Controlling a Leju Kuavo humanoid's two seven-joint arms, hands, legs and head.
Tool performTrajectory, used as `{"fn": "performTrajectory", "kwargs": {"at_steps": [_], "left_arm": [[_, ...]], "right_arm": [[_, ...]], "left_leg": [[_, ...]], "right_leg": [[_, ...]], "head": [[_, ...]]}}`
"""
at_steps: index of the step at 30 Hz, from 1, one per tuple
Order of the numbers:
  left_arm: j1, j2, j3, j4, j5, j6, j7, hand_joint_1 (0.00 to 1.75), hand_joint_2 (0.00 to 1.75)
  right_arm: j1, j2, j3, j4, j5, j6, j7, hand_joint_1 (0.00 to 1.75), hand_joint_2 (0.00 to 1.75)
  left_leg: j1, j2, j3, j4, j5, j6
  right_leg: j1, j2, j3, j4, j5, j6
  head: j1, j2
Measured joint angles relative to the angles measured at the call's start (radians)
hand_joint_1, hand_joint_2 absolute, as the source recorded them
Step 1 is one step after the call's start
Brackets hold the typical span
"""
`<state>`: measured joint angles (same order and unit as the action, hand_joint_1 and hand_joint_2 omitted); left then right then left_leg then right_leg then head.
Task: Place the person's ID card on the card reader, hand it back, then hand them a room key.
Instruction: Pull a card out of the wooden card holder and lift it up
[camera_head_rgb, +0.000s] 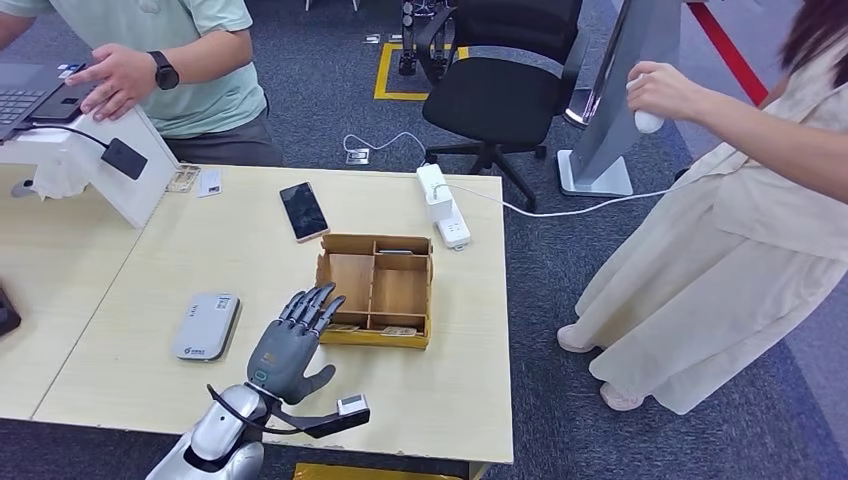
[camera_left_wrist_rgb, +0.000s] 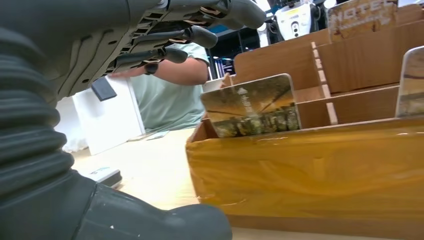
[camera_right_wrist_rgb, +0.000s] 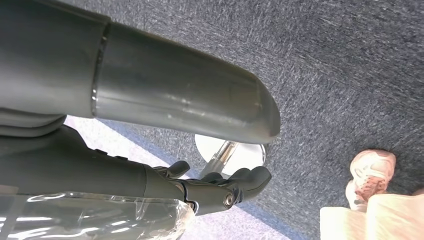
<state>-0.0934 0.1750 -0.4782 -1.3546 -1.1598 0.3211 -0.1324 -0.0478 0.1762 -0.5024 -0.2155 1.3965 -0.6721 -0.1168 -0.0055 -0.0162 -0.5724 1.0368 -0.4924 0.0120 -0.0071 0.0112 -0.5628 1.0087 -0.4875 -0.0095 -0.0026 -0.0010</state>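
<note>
Just beyond the left hand (camera_head_rgb: 290, 345) fingers (camera_head_rgb: 318, 305) (spread, empty), room key (camera_left_wrist_rgb: 251, 106) upright in box (camera_head_rgb: 378, 285).

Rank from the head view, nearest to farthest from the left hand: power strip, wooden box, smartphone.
From the left hand:
1. Wooden box, right beside the fingers, to their right.
2. Smartphone, farther up the table.
3. Power strip, by the far right edge.

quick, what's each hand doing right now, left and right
Left hand: open, fingers spread, holding nothing, by the wooden box.
Right hand: fingers curled in, holding nothing, hanging over the floor.
</note>
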Motion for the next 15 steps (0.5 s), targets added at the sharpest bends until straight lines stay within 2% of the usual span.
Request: {"fn": "performTrajectory", "kwargs": {"at_steps": [15], "left_arm": [[-0.123, 0.006, -0.040, 0.054, -0.056, 0.000, 0.064, 0.00, 1.75]], "right_arm": [[-0.005, 0.000, 0.017, 0.000, 0.007, 0.013, 0.004, 0.00, 0.00]], "left_leg": [[0.000, 0.000, 0.000, 0.000, 0.000, 0.000]], "right_leg": [[0.000, 0.000, 0.000, 0.000, 0.000, 0.000]], "head": [[0.000, 0.000]]}}
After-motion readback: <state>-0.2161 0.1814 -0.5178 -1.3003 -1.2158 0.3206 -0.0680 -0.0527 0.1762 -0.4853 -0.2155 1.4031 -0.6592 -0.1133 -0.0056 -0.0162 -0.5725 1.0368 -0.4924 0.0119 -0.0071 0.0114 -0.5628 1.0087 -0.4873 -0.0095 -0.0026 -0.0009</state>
